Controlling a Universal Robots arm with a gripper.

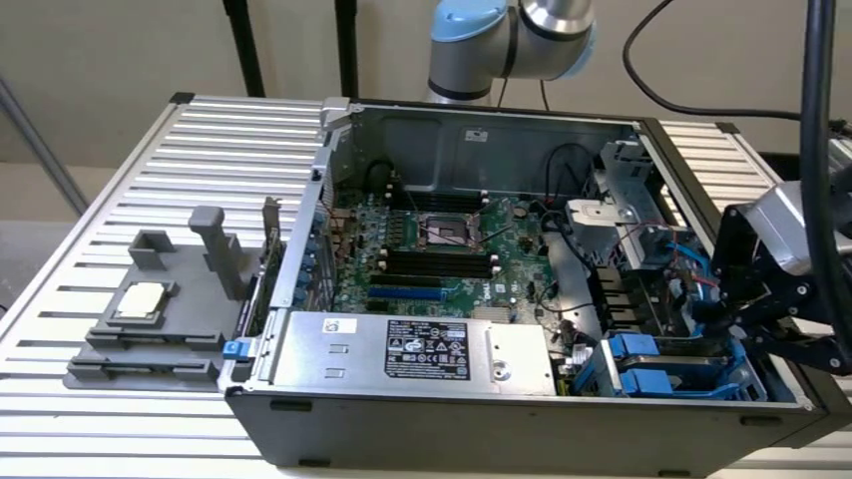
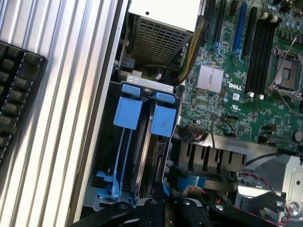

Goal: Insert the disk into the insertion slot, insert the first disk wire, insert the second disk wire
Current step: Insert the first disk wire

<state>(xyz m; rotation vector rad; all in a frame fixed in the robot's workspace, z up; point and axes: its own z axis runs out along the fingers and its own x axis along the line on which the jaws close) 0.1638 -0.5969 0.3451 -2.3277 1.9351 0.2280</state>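
The insertion slot is a grey drive cage with blue latch tabs in the front corner of the open computer case, on the exterior view's right. In the wrist view the cage holds two blue carriers side by side, and a thin grey edge of the disk shows between their rails. Its label is hidden. My black gripper hangs over the far end of the cage. Its linkages sit right by a blue wire connector on a flat blue cable.
A silver power-supply box with a black label lies beside the cage. The motherboard fills the case floor. A grey fixture holding a chip stands on the slatted table at the exterior view's left. A black keyboard lies outside the case.
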